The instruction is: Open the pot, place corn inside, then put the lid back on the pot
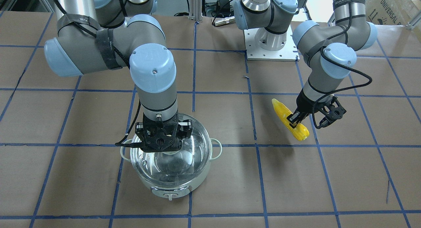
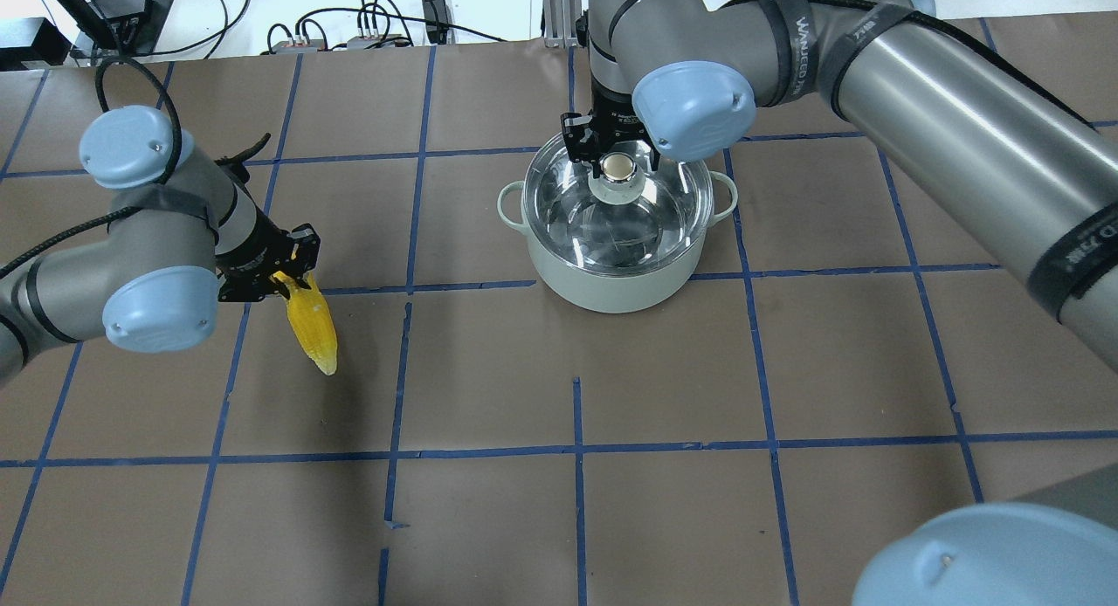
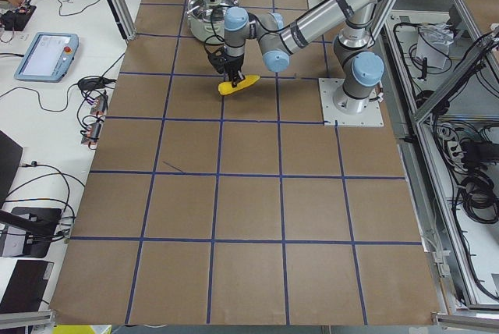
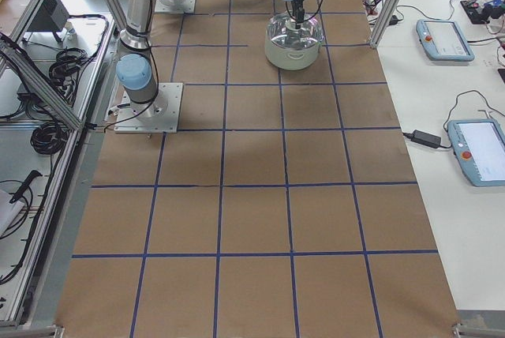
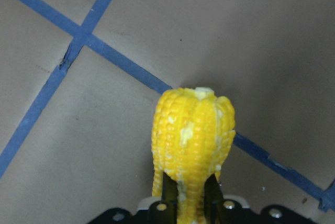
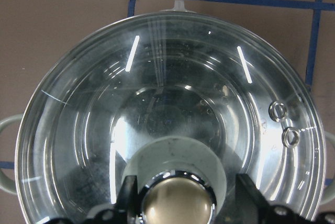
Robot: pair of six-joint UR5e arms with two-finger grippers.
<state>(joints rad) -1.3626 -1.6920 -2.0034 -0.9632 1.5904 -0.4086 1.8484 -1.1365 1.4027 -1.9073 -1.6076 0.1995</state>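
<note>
The white pot (image 1: 171, 185) stands on the brown table with the clear glass lid (image 1: 185, 155) sitting on it. My right gripper (image 1: 163, 146) hangs right over the lid's gold-topped knob (image 2: 617, 166). In the right wrist view its fingers (image 6: 128, 195) stand on either side of the knob (image 6: 178, 203) with a gap on one side, so it is open. My left gripper (image 1: 293, 120) is shut on the thick end of the yellow corn (image 1: 281, 109). It holds the corn tilted just above the table, well apart from the pot (image 2: 611, 287).
The left arm's white base plate (image 1: 271, 47) is bolted at the table's robot side. Blue tape lines (image 2: 576, 449) grid the brown surface. Cables and boxes (image 2: 384, 30) lie past the far edge. Tablets (image 4: 442, 38) sit on side benches.
</note>
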